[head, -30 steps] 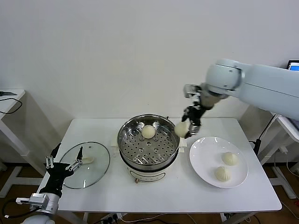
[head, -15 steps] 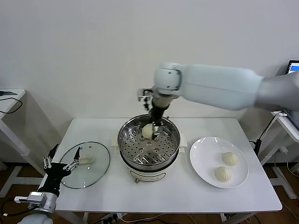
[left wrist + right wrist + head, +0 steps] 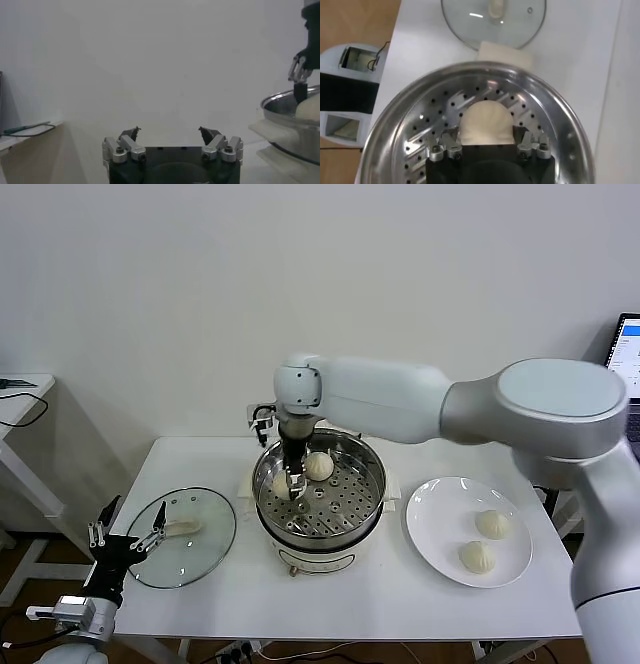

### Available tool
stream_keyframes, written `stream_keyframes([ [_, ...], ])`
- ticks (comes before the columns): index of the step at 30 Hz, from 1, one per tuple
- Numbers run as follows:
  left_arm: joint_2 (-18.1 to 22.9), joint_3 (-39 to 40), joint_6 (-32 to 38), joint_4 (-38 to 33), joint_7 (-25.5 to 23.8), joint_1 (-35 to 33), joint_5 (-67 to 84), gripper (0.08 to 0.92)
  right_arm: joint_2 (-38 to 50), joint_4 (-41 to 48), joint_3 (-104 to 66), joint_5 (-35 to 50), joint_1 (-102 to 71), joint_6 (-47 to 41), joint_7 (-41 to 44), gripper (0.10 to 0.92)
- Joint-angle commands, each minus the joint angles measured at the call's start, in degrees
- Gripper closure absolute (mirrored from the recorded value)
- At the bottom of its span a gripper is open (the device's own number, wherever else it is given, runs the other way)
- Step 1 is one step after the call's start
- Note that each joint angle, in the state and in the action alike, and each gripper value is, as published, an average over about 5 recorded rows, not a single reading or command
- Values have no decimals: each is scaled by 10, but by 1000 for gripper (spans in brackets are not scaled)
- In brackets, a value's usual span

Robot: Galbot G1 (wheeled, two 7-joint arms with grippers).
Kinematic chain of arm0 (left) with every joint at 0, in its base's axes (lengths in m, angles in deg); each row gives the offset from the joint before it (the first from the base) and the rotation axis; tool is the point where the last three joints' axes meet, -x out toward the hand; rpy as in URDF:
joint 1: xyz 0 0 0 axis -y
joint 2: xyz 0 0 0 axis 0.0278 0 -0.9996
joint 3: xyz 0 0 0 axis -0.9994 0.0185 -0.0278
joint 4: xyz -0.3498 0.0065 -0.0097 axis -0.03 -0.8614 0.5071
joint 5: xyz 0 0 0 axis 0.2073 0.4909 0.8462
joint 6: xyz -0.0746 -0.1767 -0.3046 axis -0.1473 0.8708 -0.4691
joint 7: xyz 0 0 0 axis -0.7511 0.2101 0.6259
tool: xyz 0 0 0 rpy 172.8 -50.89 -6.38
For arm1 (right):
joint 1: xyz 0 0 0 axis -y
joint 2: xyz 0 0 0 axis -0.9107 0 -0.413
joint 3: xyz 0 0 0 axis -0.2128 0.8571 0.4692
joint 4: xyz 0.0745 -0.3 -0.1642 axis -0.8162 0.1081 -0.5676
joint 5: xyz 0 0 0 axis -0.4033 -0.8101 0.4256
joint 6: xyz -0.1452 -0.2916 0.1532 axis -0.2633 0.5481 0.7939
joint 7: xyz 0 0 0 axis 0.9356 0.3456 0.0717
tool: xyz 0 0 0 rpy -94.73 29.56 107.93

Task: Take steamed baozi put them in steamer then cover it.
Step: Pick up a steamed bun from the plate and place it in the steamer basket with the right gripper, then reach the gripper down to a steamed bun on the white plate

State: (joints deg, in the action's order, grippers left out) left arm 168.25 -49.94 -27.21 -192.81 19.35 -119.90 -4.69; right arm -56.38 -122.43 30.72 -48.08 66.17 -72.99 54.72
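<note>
Right wrist view gives you the R gripper (image 3: 487,146) down inside the steamer (image 3: 318,494), fingers either side of a baozi (image 3: 486,122) on the perforated tray; can't tell if it's gripping. L gripper (image 3: 171,134) spread wide, parked near the cover (image 3: 182,536).

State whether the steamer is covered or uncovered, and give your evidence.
Uncovered. The steamer shows its open perforated tray with buns inside, while the glass lid lies flat on the table beside it, on the robot's left.
</note>
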Motion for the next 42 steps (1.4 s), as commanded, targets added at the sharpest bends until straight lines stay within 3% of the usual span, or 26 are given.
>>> stream_keyframes([
  [1, 1, -2, 1, 1, -2, -1, 0, 177, -30, 40, -8, -24, -28, 3, -2, 258],
  [5, 2, -3, 1, -2, -1, -3, 0, 177, 0, -1, -14, -10, -6, -1, -4, 208],
  [10, 3, 1, 1, -6, 0, -6, 0, 177, 80, -87, -13, 20, 58, -7, 6, 203],
  [20, 3, 11, -1, -16, 5, -10, -2, 177, 358, -291, 32, 43, 197, 16, 54, 203],
  [25, 2, 16, -2, -19, 7, -11, -4, 177, 501, -345, 60, -26, 203, 52, 92, 203],
  [31, 0, 25, -3, -23, 9, -14, -8, 177, 615, -353, 10, -160, 93, 101, 124, 203],
  [36, 0, 31, -2, -27, 9, -21, -13, 177, 648, -326, -112, -257, -72, 139, 138, 203],
  [42, -3, 33, -2, -29, 8, -29, -15, 177, 628, -277, -231, -339, -215, 166, 138, 203],
])
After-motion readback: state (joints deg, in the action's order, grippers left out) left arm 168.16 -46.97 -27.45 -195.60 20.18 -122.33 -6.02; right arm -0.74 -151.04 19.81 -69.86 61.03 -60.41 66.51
